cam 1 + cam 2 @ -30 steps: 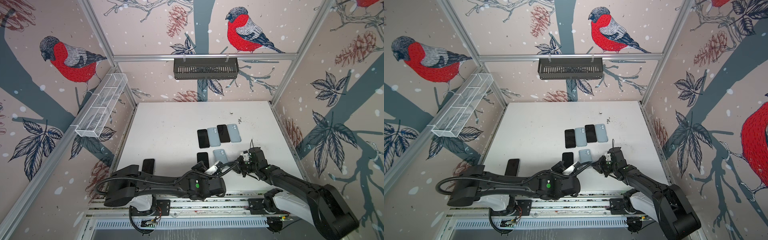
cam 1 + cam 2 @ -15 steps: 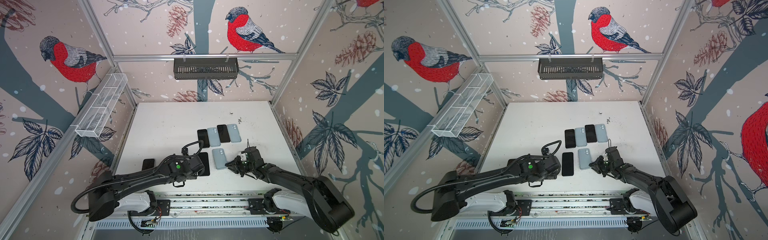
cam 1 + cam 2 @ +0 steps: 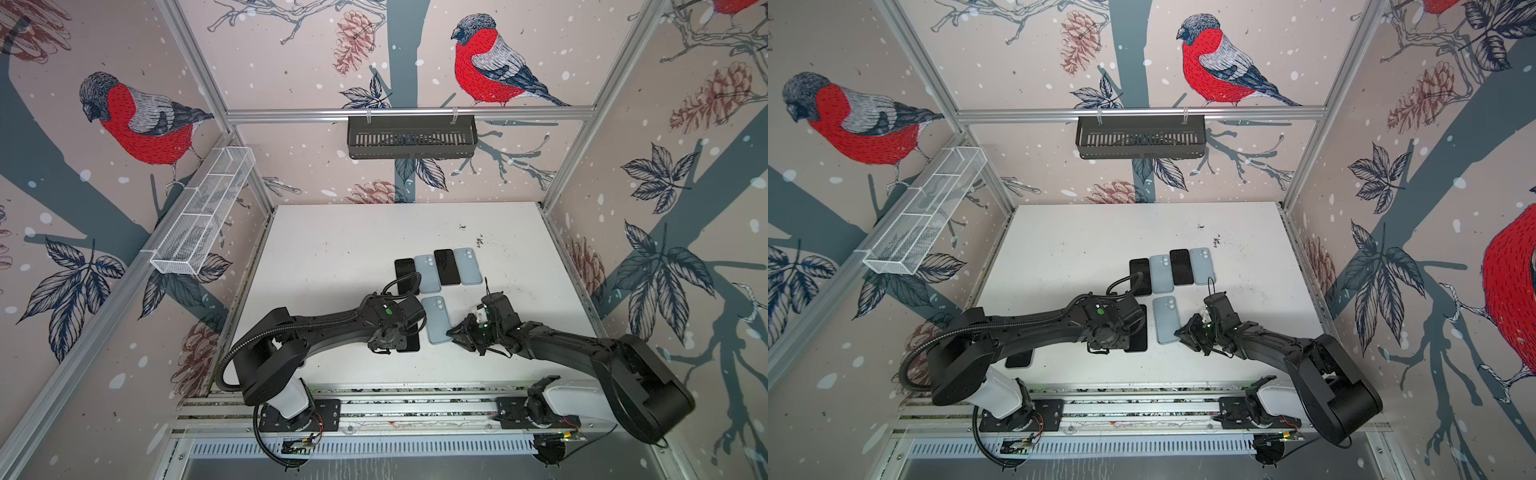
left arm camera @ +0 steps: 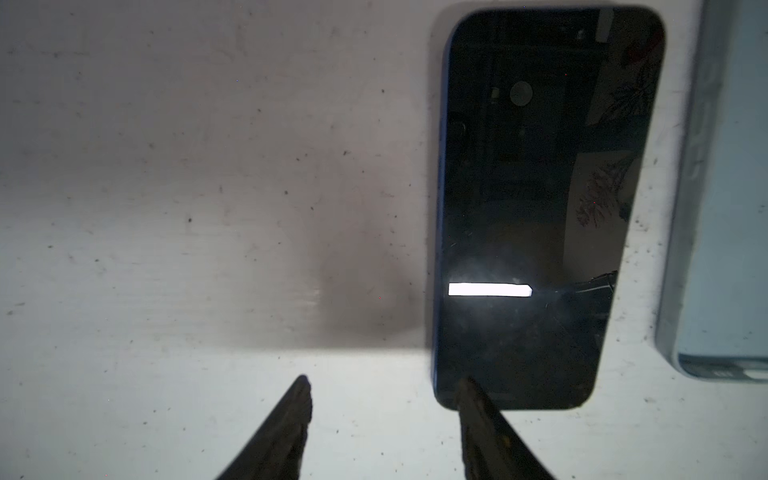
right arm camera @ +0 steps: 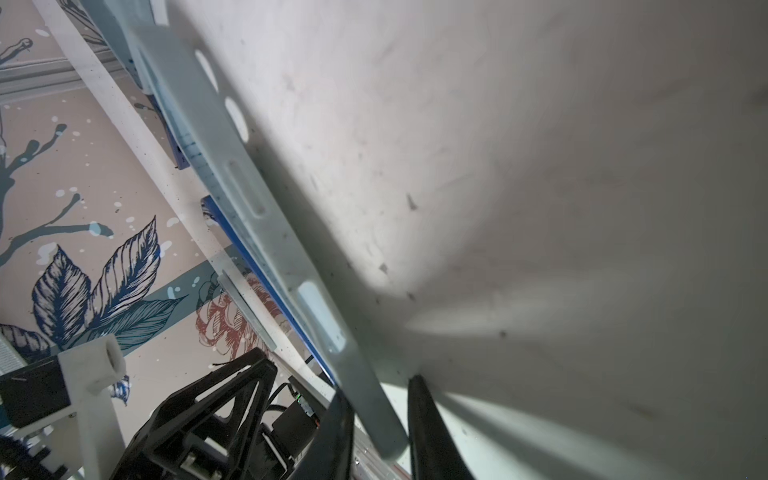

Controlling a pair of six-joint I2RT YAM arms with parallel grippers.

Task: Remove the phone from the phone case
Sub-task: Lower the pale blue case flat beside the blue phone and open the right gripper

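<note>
Phone [image 4: 540, 208] lies flat on the white table [image 3: 332, 249], dark screen up, out of its shell. It is just beside the pale blue phone case [image 3: 436, 320], which lies back-up to its right with a narrow strip of table between them. In both top views the left arm's wrist covers most of the phone. The left gripper [image 4: 386, 386] hangs low over the phone's near end, jaws spread with only bare table between them. One fingertip [image 4: 467, 388] sits at the phone's corner; whether it touches I cannot tell. The right gripper [image 5: 378, 390] straddles a near corner of the case, jaws a little apart, one finger on each side of the rim; whether they pinch it is unclear. Farther back, two black phones and two blue cases lie in a row [image 3: 428, 273], and another black phone [image 3: 1019, 358] lies near the left arm's base.
</note>
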